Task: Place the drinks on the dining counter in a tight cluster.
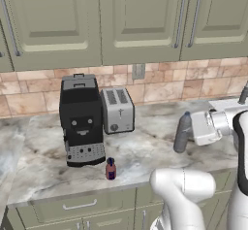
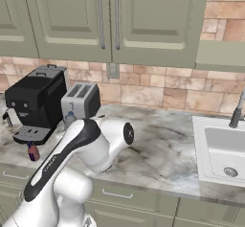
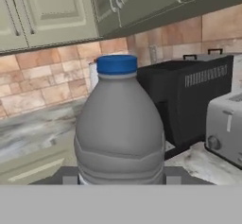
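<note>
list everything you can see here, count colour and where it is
water bottle: one, clear grey with blue cap, between the gripper fingers, above the counter right of the toaster
small bottle: one, red, near the counter's front edge by the coffee machine
coffee machine: one, black, on the counter against the brick wall
toaster: one, silver, right of the coffee machine
counter: one, grey-white marble
upper cabinets: sage green, above the counter
sink: one, white, at the counter's right end
faucet: one, grey, behind the sink
gripper: one, white, shut on the water bottle
</note>
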